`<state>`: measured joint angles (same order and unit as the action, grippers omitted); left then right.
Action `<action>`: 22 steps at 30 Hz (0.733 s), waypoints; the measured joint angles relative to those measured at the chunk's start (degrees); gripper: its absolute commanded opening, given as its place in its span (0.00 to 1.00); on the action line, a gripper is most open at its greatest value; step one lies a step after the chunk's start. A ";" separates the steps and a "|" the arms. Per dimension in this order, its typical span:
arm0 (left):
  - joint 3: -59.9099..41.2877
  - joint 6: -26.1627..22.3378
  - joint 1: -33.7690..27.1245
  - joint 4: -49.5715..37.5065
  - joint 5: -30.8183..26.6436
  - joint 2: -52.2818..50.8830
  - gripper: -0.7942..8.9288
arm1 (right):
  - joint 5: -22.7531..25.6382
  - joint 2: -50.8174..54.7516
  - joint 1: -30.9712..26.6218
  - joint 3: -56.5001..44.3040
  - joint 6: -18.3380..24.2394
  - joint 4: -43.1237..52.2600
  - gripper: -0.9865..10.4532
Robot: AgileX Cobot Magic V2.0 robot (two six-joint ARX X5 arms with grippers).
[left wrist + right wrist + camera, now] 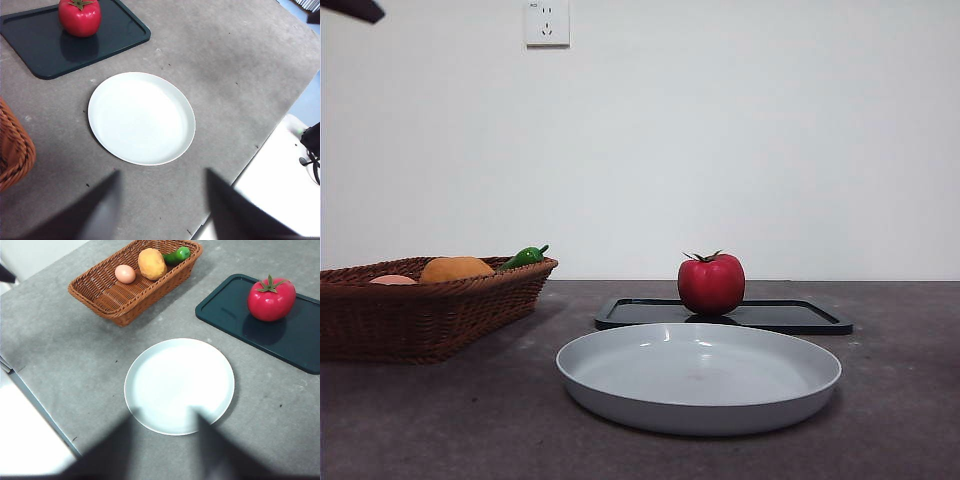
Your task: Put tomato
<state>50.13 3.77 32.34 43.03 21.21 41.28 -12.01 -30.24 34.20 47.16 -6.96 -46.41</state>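
Note:
The deep-red tomato point(711, 284) with a green calyx stands upright on a flat black tray point(790, 316) behind the white plate point(698, 376). It also shows in the left wrist view point(79, 16) and the right wrist view point(270, 299). The plate point(141, 118) point(179, 384) holds nothing. My left gripper point(162, 207) is open, high above the table's near edge beside the plate. My right gripper point(165, 440) is open, high above the plate's near rim. Neither touches anything.
A brown wicker basket point(420, 305) at the left holds a yellow-orange potato, a pale pinkish egg point(125, 273) and a green pepper point(176, 255). A black arm tip point(350, 9) shows at the top left corner. The table edge point(40, 410) runs close by.

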 measured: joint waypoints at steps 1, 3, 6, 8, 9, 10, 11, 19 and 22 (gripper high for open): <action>0.00 0.00 0.00 0.00 0.00 0.00 0.11 | 0.00 0.00 0.00 0.00 0.00 0.00 0.09; 0.00 0.02 0.00 0.00 0.00 0.00 0.09 | 0.00 0.00 0.00 0.00 0.00 -0.02 0.09; 0.00 0.02 0.00 0.00 0.00 0.00 0.09 | 0.00 0.00 0.00 0.00 0.00 -0.02 0.09; 0.00 0.02 0.00 0.00 0.00 0.00 0.09 | 0.00 0.00 0.00 0.00 0.00 -0.02 0.09; 0.00 0.02 0.00 0.00 0.00 0.00 0.09 | 0.02 0.00 0.00 0.00 0.00 0.00 0.09; 0.00 0.02 0.00 0.00 0.00 0.00 0.09 | 0.02 0.00 0.00 0.00 0.00 -0.02 0.09; 0.00 0.02 0.00 0.00 0.00 0.00 0.09 | 0.02 0.00 0.00 0.00 0.00 0.00 0.09; 0.00 0.02 0.00 -0.02 0.00 0.00 0.09 | 0.02 0.00 0.00 0.00 0.00 0.00 0.09; 0.00 0.02 0.00 -0.02 0.00 0.00 0.09 | 0.02 0.00 0.00 0.00 0.00 0.00 0.09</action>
<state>50.13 3.79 32.34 43.00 21.21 41.28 -11.99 -30.24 34.20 47.16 -6.96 -46.41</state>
